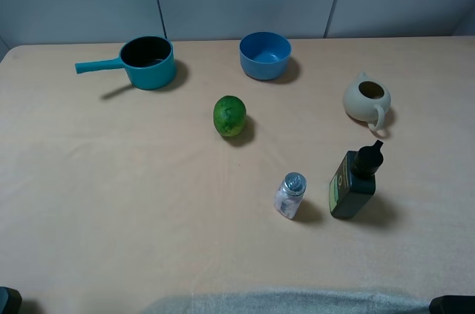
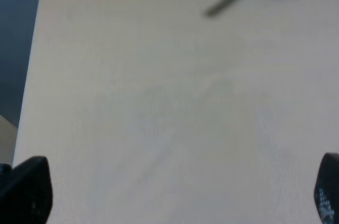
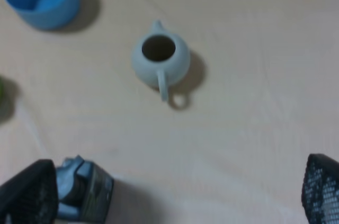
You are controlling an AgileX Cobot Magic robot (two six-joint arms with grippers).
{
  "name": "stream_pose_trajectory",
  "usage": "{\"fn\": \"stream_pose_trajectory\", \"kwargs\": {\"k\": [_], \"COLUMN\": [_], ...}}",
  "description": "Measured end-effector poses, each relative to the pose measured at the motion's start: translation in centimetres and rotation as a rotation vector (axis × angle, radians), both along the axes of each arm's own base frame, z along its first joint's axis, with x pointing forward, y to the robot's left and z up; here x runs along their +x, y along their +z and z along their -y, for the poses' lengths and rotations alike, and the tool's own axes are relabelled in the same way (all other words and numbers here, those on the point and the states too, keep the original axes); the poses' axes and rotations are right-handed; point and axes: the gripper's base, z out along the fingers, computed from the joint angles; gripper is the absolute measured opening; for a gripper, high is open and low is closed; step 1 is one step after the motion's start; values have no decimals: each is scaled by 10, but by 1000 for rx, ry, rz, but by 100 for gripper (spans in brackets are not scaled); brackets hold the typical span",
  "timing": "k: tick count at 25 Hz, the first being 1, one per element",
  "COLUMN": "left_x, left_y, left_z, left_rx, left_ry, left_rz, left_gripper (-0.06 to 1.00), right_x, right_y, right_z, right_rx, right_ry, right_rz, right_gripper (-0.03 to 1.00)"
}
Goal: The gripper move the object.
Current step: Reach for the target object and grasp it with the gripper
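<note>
The cream pitcher (image 1: 367, 100) stands upright on the right side of the table, its handle toward the front and its spout toward the back. It also shows in the right wrist view (image 3: 160, 60), well ahead of my right gripper (image 3: 180, 184). That gripper is open and empty, with its black fingers (image 3: 26, 197) spread wide. My left gripper (image 2: 180, 184) is open and empty over bare table at the left. In the high view only dark bits of the arms show at the bottom corners (image 1: 453, 304).
A teal saucepan (image 1: 148, 61) stands at the back left and a blue bowl (image 1: 265, 54) at the back middle. A green fruit (image 1: 230, 116) lies mid-table. A salt shaker (image 1: 290, 195) and a dark bottle (image 1: 355, 180) stand in front of the pitcher.
</note>
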Motion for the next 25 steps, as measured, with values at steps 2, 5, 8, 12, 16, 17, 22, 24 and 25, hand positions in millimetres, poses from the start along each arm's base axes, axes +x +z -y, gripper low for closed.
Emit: {"fn": "stream_pose_trajectory", "kwargs": {"k": [2,5,8,12,16,17,22,24,25], "left_x": [0,0,0,0,0,0,0,0,0], "left_y": [0,0,0,0,0,0,0,0,0], "left_z": [0,0,0,0,0,0,0,0,0], "left_rx": [0,0,0,0,0,0,0,0,0], "left_ry": [0,0,0,0,0,0,0,0,0], "left_rz": [0,0,0,0,0,0,0,0,0], "left_gripper": [99,99,99,99,99,99,99,99,99], "right_x": [10,26,43,66,90,96,123,134,140], "right_y": [4,7,9,9,7,6,1,-2,-4], "right_z": [0,-1,-2,-3,-4,-4,-5,-6,-6], "right_rx": [-2,-5,-6,-8,-11,-11,-13,-14,-15], "right_ry": [1,1,2,1,1,1,1,1,1], "right_rz": [-44,-101,-152,-208,-265,-278,-330,-353,-364], "right_gripper": [69,69,69,69,69,69,69,69,69]}}
